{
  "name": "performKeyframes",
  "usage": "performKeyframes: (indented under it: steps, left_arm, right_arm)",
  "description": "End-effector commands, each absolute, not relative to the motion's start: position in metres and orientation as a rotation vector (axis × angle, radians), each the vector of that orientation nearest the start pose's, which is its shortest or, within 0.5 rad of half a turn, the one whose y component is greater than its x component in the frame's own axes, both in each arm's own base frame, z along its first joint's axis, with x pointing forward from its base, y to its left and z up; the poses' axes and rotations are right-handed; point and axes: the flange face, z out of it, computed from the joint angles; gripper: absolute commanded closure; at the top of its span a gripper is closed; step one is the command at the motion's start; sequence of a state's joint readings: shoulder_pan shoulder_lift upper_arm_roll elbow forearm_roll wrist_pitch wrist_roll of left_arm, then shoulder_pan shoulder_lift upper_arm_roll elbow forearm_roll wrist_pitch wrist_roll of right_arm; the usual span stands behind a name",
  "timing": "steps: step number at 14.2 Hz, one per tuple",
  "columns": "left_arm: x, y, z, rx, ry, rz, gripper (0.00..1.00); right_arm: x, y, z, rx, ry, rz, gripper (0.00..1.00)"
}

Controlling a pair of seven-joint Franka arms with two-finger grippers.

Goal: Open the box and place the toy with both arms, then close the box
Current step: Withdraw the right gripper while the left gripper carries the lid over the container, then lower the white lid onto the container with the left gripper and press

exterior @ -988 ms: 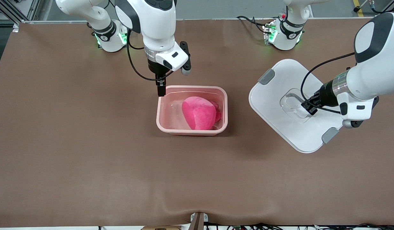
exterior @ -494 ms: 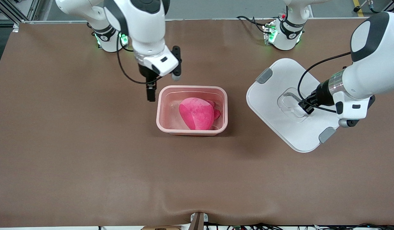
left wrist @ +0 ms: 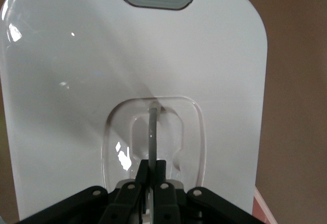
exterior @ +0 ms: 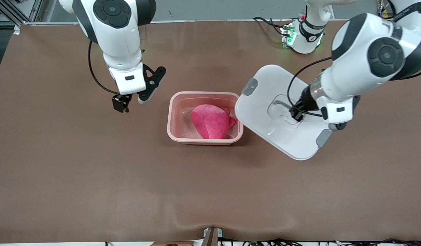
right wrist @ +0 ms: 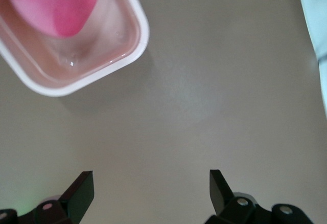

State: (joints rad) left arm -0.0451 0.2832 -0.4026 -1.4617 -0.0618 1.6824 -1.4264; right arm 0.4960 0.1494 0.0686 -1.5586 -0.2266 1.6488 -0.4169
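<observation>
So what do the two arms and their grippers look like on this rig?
Both arms are glossy white, rounded shells with dark grey joint bands and round dark caps. Each wrist carries a white block-shaped camera housing and a looping black cable. The left gripper and right gripper are small and black with two fingers. Green lights glow at the left arm's base.

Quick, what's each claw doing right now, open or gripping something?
Left gripper: shut on the lid by its handle.
Right gripper: open, empty, over the table beside the box.

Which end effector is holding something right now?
The left end effector, shut on the lid's clear handle. The right end effector is open and empty over the table.
</observation>
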Motion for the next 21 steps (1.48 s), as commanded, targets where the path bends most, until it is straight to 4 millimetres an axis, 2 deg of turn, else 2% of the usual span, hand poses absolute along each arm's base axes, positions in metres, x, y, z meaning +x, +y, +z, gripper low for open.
performKeyframes:
  steps: [1, 3, 5, 7, 9, 10, 12, 14, 16, 20, 21]
  left_arm:
    - [0.584, -0.273, 0.527, -2.754, -1.671, 0.221, 1.00]
    - [0.583, -0.293, 0.520, -2.708, -1.774, 0.218, 1.00]
    - [0.578, -0.316, 0.512, -2.660, -1.870, 0.219, 1.00]
    - [0.570, -0.338, 0.503, -2.619, -1.960, 0.211, 1.00]
    - [0.563, -0.360, 0.493, -2.582, -2.012, 0.173, 1.00]
    - [0.558, -0.373, 0.487, -2.563, -2.030, 0.148, 1.00]
    - [0.553, -0.393, 0.479, -2.525, -2.100, 0.117, 1.00]
    - [0.543, -0.415, 0.473, -2.499, -2.155, 0.124, 1.00]
    - [0.534, -0.433, 0.465, -2.462, -2.202, 0.054, 1.00]
    - [0.514, -0.467, 0.450, -2.430, -2.250, -0.006, 1.00]
    - [0.508, -0.476, 0.447, -2.428, -2.266, -0.028, 1.00]
  right_arm:
    - [0.517, 0.275, 0.575, -3.080, -1.267, 0.036, 0.00]
    - [0.519, 0.250, 0.590, -3.153, -1.031, 0.016, 0.00]
    - [0.530, 0.212, 0.602, -3.186, -0.843, -0.012, 0.00]
    - [0.543, 0.162, 0.616, -3.177, -0.667, -0.053, 0.00]
    - [0.548, 0.116, 0.631, -3.202, -0.520, -0.094, 0.00]
    - [0.549, 0.095, 0.631, -3.211, -0.455, -0.078, 0.00]
    - [0.554, 0.067, 0.629, -3.224, -0.316, -0.066, 0.00]
    - [0.556, 0.036, 0.629, -3.153, -0.072, -0.057, 0.00]
    - [0.555, 0.007, 0.623, -3.129, 0.026, 0.012, 0.00]
    - [0.553, -0.033, 0.621, -3.121, 0.150, 0.038, 0.00]
    - [0.552, -0.036, 0.620, -3.114, 0.160, 0.045, 0.00]
